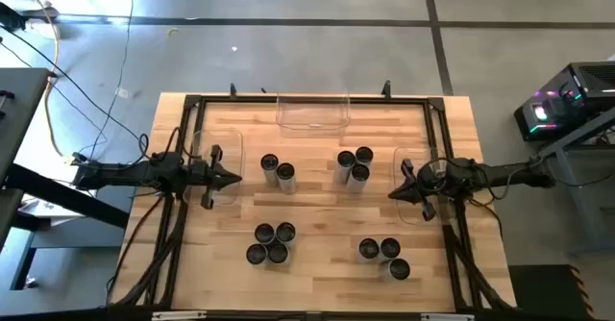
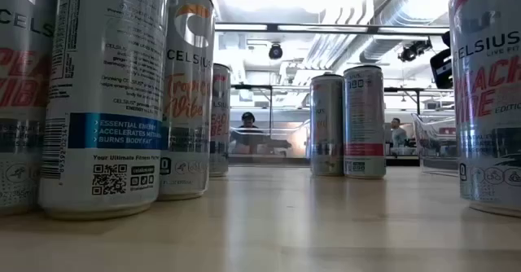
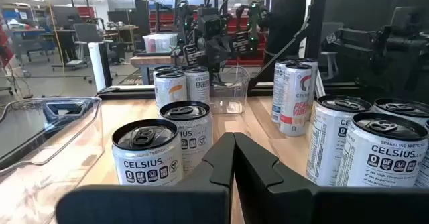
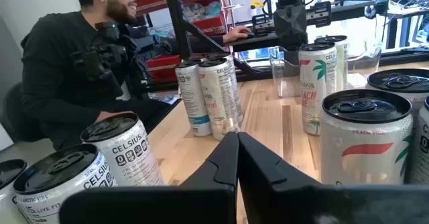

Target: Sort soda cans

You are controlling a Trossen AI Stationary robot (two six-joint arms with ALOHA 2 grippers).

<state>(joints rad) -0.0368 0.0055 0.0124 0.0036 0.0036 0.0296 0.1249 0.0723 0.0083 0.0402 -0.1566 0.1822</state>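
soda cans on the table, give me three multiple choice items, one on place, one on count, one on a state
1. Where does the clear bin without an arm over it sit?
A. at the table's far edge, centred
B. in the table's middle among the cans
C. at the near edge

2. How many groups do the soda cans form in the high view?
A. two
B. four
C. six

3. How do the left gripper and right gripper stand?
A. both shut, holding nothing
B. both open
C. each shut on a can

Answers: 1 A, it lies against the far frame rail. 2 B, two clusters on each half. 3 A, the fingers meet in both wrist views, clear of the cans.
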